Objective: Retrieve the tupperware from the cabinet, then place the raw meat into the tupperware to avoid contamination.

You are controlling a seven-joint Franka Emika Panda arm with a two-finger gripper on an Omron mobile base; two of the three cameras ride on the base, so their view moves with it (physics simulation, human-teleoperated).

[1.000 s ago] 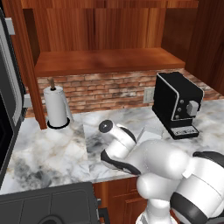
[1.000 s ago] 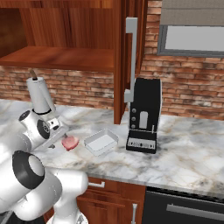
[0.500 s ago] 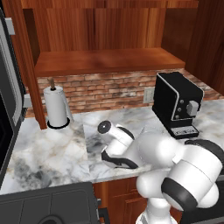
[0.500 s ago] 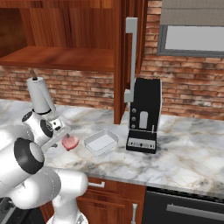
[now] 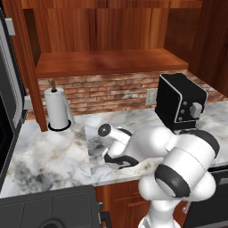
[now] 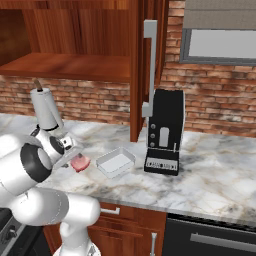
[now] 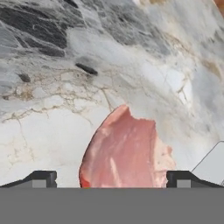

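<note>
The raw meat, a flat pink-red slab, lies on the marble counter right under my hand. My gripper is open, its two dark fingertips standing wide apart on either side of the meat, with nothing held. From the right base the meat shows just beside my hand, and the tupperware, a shallow translucent box, sits empty on the counter to its right. One corner of the tupperware shows past the meat. The cabinet above is open, its door swung out.
A black coffee machine stands right of the tupperware, under the open door's edge. A paper-towel roll stands at the back left by the brick wall. The cabinet shelf is bare. A dark stove lies at the lower left.
My elbow has swung round and the hand has settled slightly lower over the meat. The meat and the tupperware have not moved.
</note>
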